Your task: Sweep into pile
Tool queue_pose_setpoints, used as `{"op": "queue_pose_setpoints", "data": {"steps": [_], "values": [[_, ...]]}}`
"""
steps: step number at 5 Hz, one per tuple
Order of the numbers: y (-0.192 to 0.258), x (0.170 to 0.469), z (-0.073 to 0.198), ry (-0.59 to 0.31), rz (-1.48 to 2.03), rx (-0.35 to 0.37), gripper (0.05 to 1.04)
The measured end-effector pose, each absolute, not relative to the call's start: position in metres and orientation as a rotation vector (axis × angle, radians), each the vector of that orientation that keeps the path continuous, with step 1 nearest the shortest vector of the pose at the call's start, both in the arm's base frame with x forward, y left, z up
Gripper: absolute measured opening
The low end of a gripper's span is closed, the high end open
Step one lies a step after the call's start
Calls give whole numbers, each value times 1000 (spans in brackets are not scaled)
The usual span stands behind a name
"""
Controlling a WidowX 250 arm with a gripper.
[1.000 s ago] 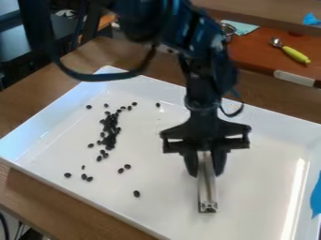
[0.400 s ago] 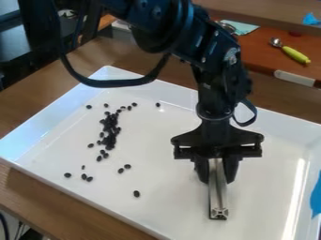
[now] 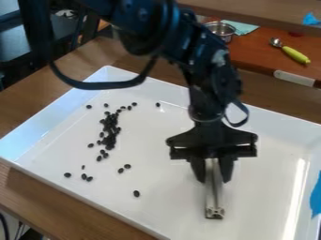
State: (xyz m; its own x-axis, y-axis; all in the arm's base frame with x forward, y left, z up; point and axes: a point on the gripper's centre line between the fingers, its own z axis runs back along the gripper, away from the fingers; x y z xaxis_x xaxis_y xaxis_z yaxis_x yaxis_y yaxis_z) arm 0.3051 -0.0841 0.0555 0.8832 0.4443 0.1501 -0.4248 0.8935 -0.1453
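Observation:
Small dark beans [image 3: 109, 133] lie on the left half of a white tray [image 3: 156, 161], most of them in a narrow, elongated cluster. Several loose ones are scattered around it, including a bean [image 3: 136, 193] toward the front and another [image 3: 158, 104] near the back. To the right of the beans hangs my gripper [image 3: 213, 173], shut on a metal bar [image 3: 214, 199]. The bar points toward the camera, low over the tray; whether it touches the surface I cannot tell.
Behind the tray, a metal cup [image 3: 220, 30], a teal cloth [image 3: 242, 27] and a spoon with a yellow-green handle [image 3: 296, 55] rest on a reddish-brown surface. Blue material [image 3: 316, 196] shows at the tray's right side. The tray's raised rim surrounds the work area.
The gripper and its bar first shifted right and toward the camera, then came slightly back left. The beans look unmoved.

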Motion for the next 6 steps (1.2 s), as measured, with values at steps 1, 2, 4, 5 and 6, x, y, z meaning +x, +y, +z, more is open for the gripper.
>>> {"op": "queue_pose_setpoints", "data": {"steps": [1, 2, 4, 5, 6], "values": [[-59, 295, 55, -184, 472, -90, 374], [-42, 291, 55, -211, 455, -61, 374], [-5, 291, 55, -240, 469, 4, 374], [15, 284, 54, -250, 471, 60, 374], [29, 274, 55, -230, 484, 92, 374]]}}
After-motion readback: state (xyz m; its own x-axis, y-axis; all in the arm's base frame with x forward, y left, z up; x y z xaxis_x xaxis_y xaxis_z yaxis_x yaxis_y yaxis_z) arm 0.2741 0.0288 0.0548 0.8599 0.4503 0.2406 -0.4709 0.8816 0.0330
